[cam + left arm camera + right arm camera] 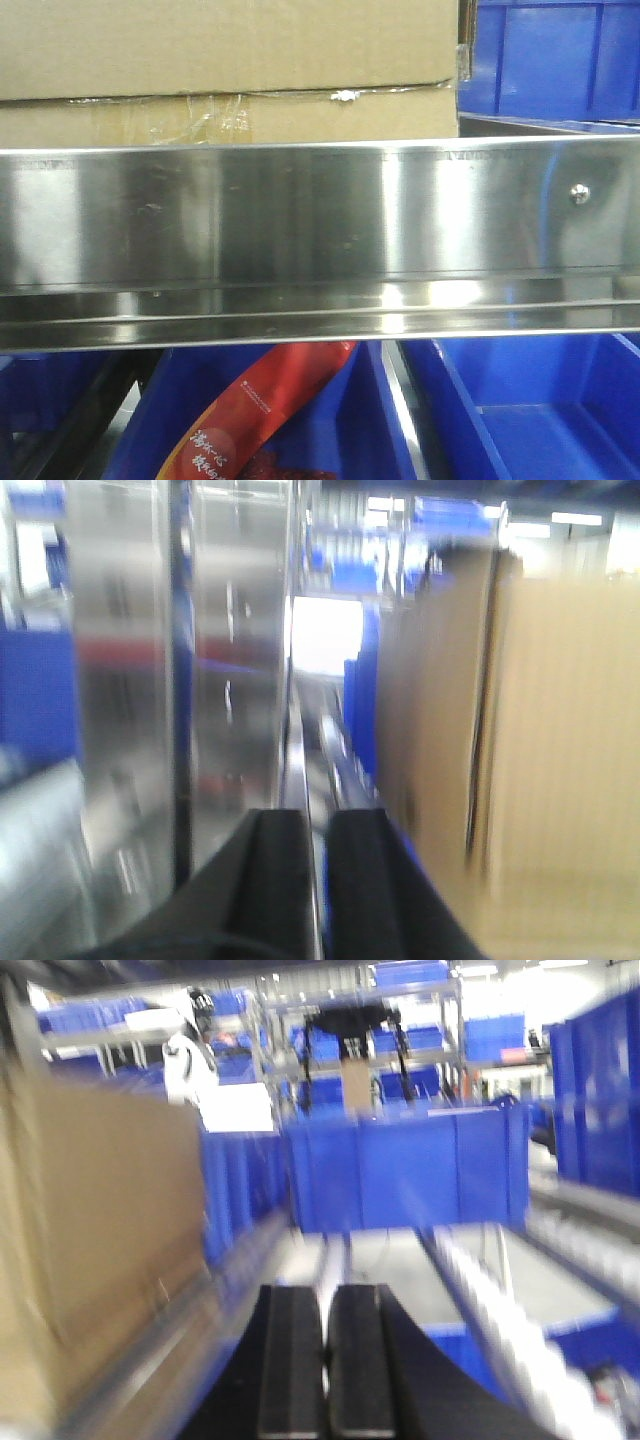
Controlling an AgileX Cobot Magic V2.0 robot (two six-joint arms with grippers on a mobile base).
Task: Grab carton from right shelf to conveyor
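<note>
The brown carton (230,60) sits on the right shelf, behind its shiny steel front rail (300,210), with crinkled tape along a flap seam. In the blurred left wrist view, the carton (560,740) fills the right side. My left gripper (318,820) is shut and empty, between the carton and a steel shelf face (120,680). In the right wrist view, the carton (90,1230) stands to the left of my right gripper (325,1295), which is shut with its fingers touching and nothing in them. The conveyor is out of view.
A blue bin (550,60) stands right beside the carton on the shelf. Under the rail are more blue bins (520,410), one holding a red packet (260,410). Blue bins (410,1170) and racks stand ahead of the right gripper. A screw head (579,194) marks the rail.
</note>
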